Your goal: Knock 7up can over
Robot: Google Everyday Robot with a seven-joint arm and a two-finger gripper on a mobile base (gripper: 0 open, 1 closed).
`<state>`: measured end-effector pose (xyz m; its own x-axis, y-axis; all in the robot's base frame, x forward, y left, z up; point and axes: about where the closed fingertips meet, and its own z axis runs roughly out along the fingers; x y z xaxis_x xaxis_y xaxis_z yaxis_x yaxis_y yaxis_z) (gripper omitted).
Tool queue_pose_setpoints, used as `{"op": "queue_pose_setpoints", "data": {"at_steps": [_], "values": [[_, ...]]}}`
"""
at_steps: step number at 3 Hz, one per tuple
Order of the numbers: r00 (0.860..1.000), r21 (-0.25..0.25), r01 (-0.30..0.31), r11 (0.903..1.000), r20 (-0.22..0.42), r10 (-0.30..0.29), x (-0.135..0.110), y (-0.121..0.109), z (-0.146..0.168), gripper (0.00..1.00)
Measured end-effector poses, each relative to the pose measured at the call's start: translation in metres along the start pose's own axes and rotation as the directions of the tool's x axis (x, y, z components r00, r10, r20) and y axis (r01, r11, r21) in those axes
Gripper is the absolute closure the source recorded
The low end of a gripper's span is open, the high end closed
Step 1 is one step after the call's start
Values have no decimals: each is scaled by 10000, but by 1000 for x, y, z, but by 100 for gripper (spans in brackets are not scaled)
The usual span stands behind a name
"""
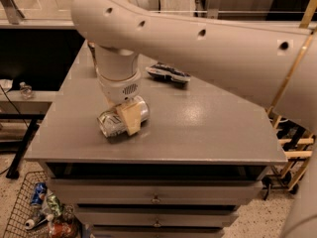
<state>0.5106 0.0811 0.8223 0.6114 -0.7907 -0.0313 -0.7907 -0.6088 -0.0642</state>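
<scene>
The 7up can [113,123], silver-white with green print, lies on its side on the grey table [208,128], near the front left edge. My gripper [126,117] points down from the white arm [198,38] and is shut on the can. One tan finger [131,119] crosses the can's front; the other is hidden behind it. The can's open end faces left. The brown-gold can is hidden behind the arm.
A dark blue snack bag [168,74] lies on the table behind the gripper. Drawers [156,198] sit under the tabletop. A wire basket [25,209] with cans stands on the floor at lower left. A wooden frame [292,133] stands at the right.
</scene>
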Motion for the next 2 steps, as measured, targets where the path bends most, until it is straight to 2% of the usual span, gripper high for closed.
{"op": "queue_pose_setpoints", "data": {"at_steps": [1, 2], "values": [[9989, -89, 136, 9999, -457, -140, 3, -2, 0, 82], [9989, -88, 135, 9999, -457, -139, 3, -2, -2, 58]]}}
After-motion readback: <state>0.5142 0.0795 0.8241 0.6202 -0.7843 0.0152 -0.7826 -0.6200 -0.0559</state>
